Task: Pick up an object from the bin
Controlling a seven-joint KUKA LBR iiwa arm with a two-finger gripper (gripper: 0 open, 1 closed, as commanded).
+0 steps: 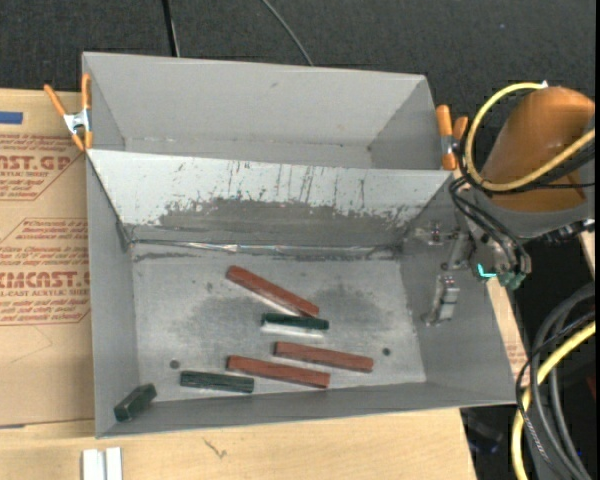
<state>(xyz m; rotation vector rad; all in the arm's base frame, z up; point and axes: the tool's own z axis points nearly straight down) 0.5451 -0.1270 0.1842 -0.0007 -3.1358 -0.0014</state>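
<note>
My gripper (443, 286) hangs at the bin's right side, over the sloping right wall, with nothing seen in it. Nearest on the bin floor, to its left, lies a reddish-brown bar (323, 357). A short dark green bar with a white edge (295, 321) lies just above that one. A longer reddish-brown bar (272, 290) lies slanted near the floor's middle. All three are well apart from the gripper.
Another reddish-brown bar (278, 371) and a dark green bar (216, 381) lie along the front of the floor. A small dark block (135, 401) sits in the front left corner. The arm's orange cover and cables stand outside the right rim.
</note>
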